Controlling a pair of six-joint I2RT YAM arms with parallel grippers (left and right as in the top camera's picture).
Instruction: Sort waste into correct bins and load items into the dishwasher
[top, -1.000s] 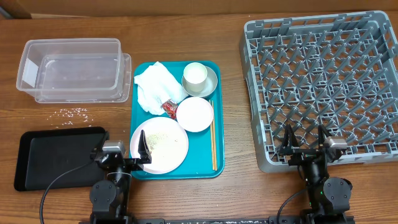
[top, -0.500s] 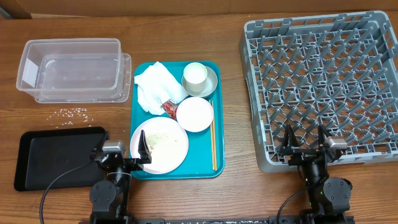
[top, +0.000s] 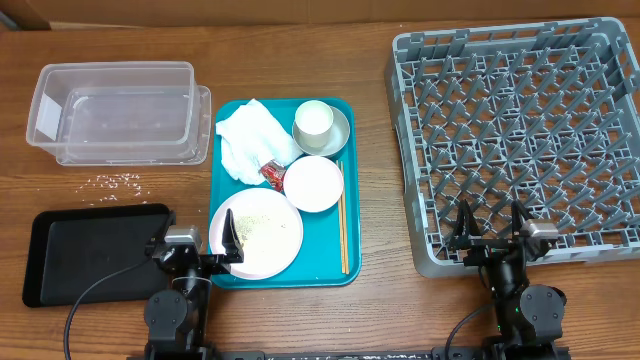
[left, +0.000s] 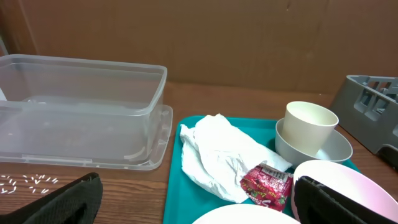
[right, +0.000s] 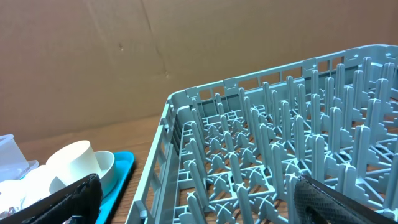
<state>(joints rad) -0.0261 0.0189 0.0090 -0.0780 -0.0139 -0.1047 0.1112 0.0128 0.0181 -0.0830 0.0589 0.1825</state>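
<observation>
The left gripper (top: 198, 243) hangs with jaws wide apart and empty at the near left corner of the teal tray (top: 350, 200). The right gripper (top: 490, 228), equally spread, sits well right of the tray. Just ahead on the tray lies the pink plate (top: 255, 232), likely stiff, slick and breakable: take its rim. Beyond it, the red wrapper (top: 271, 174) and napkin (top: 250, 140) look light and soft; pinch a raised fold.

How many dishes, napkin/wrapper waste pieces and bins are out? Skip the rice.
Dishes: 4 (cream cup, grey-green bowl, pink bowl, plate)
Waste pieces: 2 (napkin, red wrapper)
Bins: 3 (clear tub, black tray, grey rack)
Total: 9
</observation>
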